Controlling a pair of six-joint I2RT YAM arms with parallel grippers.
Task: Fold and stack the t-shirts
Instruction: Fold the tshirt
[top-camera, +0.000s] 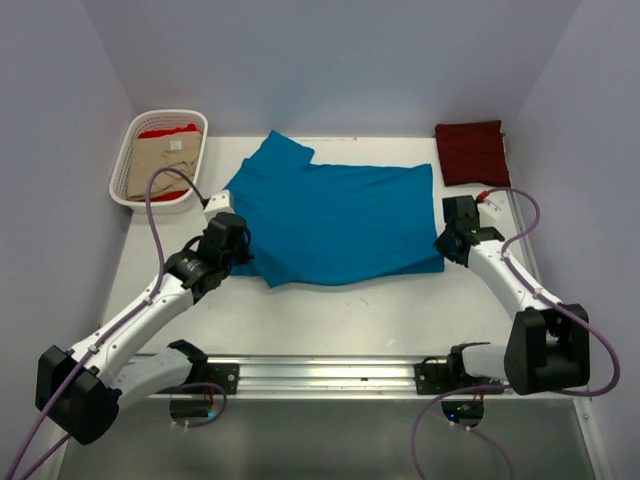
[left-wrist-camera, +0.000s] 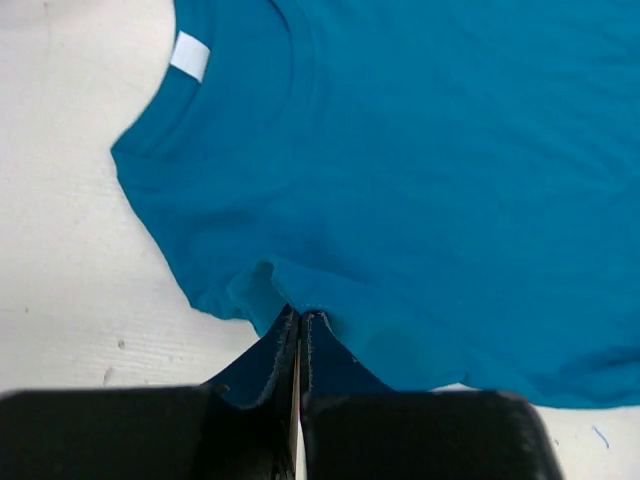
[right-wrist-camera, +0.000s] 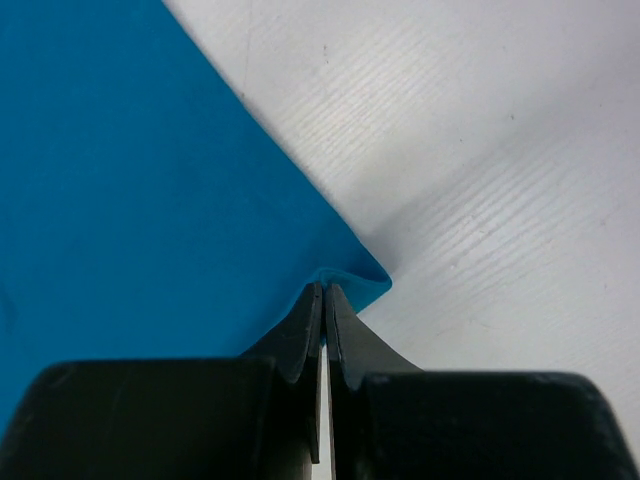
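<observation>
Checking in from the remote station. The teal-blue short-sleeved cloth t-shirt (top-camera: 335, 220) is spread out in the middle of the white table (top-camera: 330, 320), collar end to my left and bottom hem to my right, with one sleeve poking out on its far-left side. On the left wrist cam I can see the small white label (left-wrist-camera: 189, 55) inside the collar. The left gripper (left-wrist-camera: 300, 320) is clamped tight on a little fold of cloth at the shirt's near-left edge, jaws squeezed together with just the fabric between them. The right gripper (right-wrist-camera: 325, 290) is doing the same on the shirt's near-right corner, pinched down narrow with the hem corner bunched up at its fingertips. The far part of the shirt lies flat on the table with only light wrinkles. Beyond the shirt's far-right corner, just apart from it, sits the dark maroon folded cloth t-shirt (top-camera: 470, 150) as a neat rectangle. Off the shirt's far-left side is the white slotted plastic basket (top-camera: 125, 175), and inside it the beige soft cloth t-shirt (top-camera: 160, 165) lies crumpled on top of the bright red cloth t-shirt (top-camera: 168, 130), which peeks out at the far end.
</observation>
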